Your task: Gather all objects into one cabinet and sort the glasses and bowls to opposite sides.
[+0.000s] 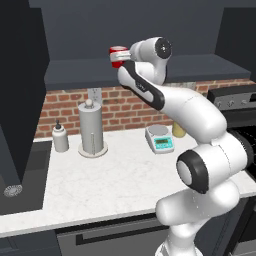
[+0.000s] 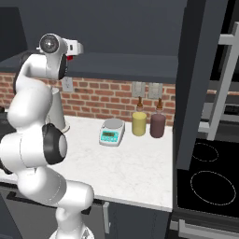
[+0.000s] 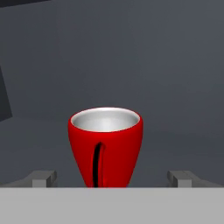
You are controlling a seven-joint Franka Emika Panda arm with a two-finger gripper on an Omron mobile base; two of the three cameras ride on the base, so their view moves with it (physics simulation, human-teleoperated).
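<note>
A glossy red cup (image 3: pixel 105 144) with a pale inside stands upright on the flat shelf of the dark wall cabinet (image 3: pixel 175 131). My gripper (image 3: pixel 113 179) is open, with one fingertip (image 3: pixel 43 178) well to the left of the cup's base and the other well to the right, neither touching it. In the left base view the arm reaches up to the cabinet (image 1: pixel 190 67), and the red cup (image 1: pixel 118 55) shows just past the hand. The right base view shows a sliver of the red cup (image 2: pixel 69 57) under the hand. The bowl is out of view.
On the white counter (image 1: pixel 115 185) stand a paper-towel roll (image 1: pixel 91 127), a soap bottle (image 1: pixel 60 137) and a small scale (image 1: pixel 160 138). A yellow jar (image 2: pixel 139 123) and a maroon jar (image 2: pixel 158 125) stand by the brick wall. Open dark doors (image 1: pixel 20 90) (image 2: pixel 198 84) hang beside the arm. The stove (image 2: pixel 210 182) is on the right.
</note>
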